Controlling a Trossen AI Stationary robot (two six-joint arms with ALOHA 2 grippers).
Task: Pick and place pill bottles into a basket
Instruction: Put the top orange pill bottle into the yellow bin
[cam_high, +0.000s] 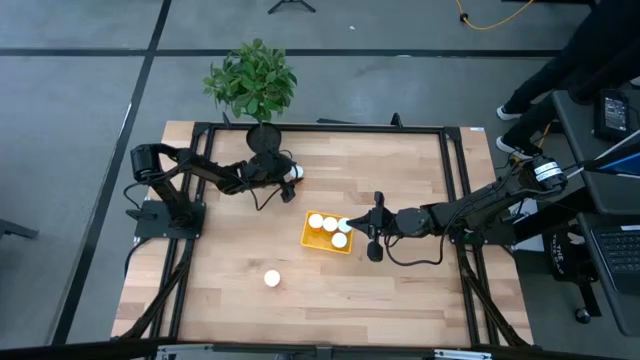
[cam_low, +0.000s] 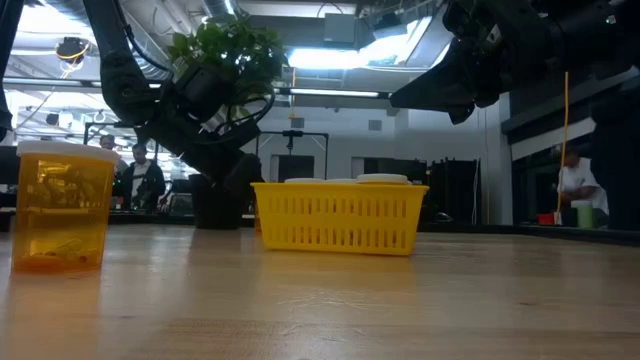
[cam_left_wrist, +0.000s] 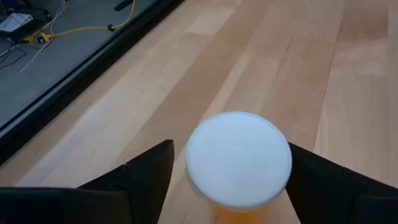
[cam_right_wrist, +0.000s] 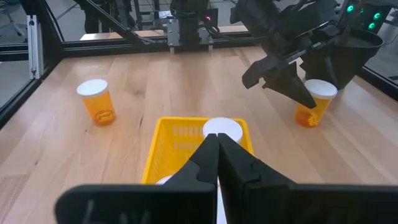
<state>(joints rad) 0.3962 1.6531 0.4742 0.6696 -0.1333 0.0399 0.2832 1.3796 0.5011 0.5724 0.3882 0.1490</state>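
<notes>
at the far side of the pale wooden counter (cam_high: 330, 285), just in front of the dark pot with a green plant (cam_high: 254, 82), stands a small pill bottle with a translucent orange body and a round white cap (cam_left_wrist: 239, 158). the left arm's fingers (cam_left_wrist: 143, 180) are spread wide to either side of that cap, with a little daylight on both sides and no contact that i can see (the wrist view looks at it on a steep slant). the step in hand looks like closing on this bottle. to do it well, the left gripper (cam_high: 291, 172) should settle low enough that the fingers meet the orange body below the cap, not the cap's rim, stay centred so neither finger nudges the bottle first and tips it, and then close squarely before lifting straight up, clear of the pot.

the small square bright-yellow basket with low slatted walls (cam_high: 310, 238) sits near the middle of the counter, white caps showing inside it. another orange bottle (cam_high: 271, 278) stands alone toward the near edge. the right gripper (cam_high: 374, 232) hovers just beside the basket, fingers pressed together and holding nothing; the carry should steer around it.
</notes>
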